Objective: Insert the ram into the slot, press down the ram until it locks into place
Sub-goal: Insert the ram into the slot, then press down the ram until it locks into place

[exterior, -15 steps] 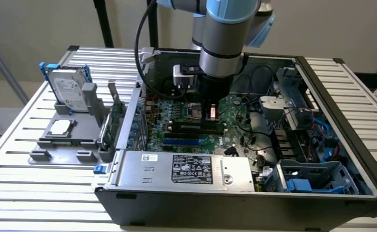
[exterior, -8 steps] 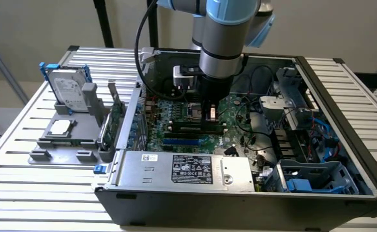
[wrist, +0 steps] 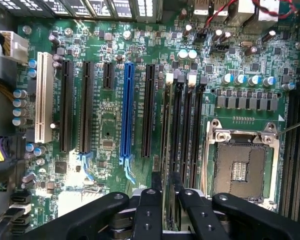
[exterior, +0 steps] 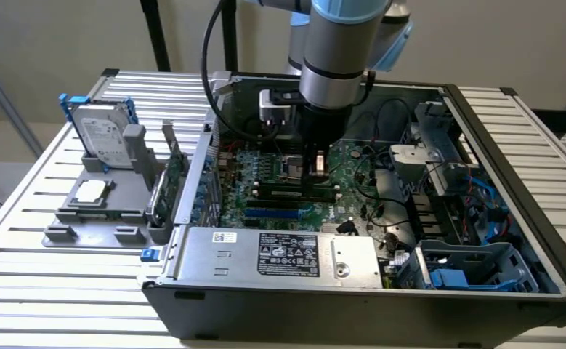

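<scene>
The ram (exterior: 293, 193) (wrist: 165, 130) is seen standing on edge in the slot (wrist: 169, 78), the one of four parallel black slots nearest the blue slot (wrist: 126, 110). Near one end of it is the end effector (exterior: 319, 171) (wrist: 166, 177), whose fingers (wrist: 148, 210) are set narrow on either side of its upper edge. The motherboard (wrist: 107, 125) and processor socket (wrist: 238, 170) are shown alongside, inside the open computer case (exterior: 360, 298), which is laid on the slatted bench (exterior: 30, 291) near a hard drive (exterior: 103, 134).
</scene>
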Robot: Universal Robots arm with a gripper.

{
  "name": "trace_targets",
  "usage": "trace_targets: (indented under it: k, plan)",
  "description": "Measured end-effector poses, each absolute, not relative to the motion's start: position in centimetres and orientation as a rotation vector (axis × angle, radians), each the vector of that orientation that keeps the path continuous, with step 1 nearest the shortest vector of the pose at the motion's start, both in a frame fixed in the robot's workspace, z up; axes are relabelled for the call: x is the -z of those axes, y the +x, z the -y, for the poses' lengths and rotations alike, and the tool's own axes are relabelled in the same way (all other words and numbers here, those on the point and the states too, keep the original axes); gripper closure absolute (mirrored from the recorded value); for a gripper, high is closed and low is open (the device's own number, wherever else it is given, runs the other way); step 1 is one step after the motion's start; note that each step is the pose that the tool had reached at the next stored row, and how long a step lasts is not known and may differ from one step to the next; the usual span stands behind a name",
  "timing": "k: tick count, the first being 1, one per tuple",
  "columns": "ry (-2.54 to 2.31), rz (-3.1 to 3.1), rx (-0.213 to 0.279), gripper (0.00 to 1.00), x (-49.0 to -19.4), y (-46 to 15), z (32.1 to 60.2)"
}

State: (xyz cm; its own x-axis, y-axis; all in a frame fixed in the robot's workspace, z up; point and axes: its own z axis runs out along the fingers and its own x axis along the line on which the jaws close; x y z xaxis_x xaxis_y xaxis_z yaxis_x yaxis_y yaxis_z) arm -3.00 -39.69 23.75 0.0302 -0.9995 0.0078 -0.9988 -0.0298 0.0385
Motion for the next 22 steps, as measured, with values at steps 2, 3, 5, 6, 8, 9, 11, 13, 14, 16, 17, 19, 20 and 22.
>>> trace_targets:
  k: [2,3,5,6,8,9,11,13,14,16,17,19,20,22]
  plan:
    - [2.229,2.163,0.036,0.79,-23.82,-3.3,39.69]
    - [2.229,2.163,0.038,0.79,-23.84,-3.47,39.69]
    - [2.228,2.162,0.04,0.79,-23.89,-3.74,39.68]
    - [2.227,2.161,0.04,0.79,-23.92,-3.78,39.66]
    - [2.228,2.161,0.04,0.81,-23.92,-3.79,39.64]
    - [2.228,2.16,0.04,0.87,-23.92,-3.79,39.64]
    - [2.228,2.16,0.04,0.89,-23.91,-3.79,39.64]
    - [2.229,2.16,0.04,0.89,-23.91,-3.79,39.63]
    - [2.229,2.16,0.04,0.89,-23.91,-3.79,39.63]
    - [2.229,2.161,0.04,0.89,-23.91,-3.79,39.63]
    - [2.229,2.161,0.041,0.89,-23.91,-3.79,39.63]
    - [2.229,2.161,0.041,0.89,-23.91,-3.79,39.63]
    - [2.229,2.161,0.041,0.89,-23.91,-3.79,39.63]
    - [2.229,2.16,0.041,0.89,-23.92,-3.79,39.64]
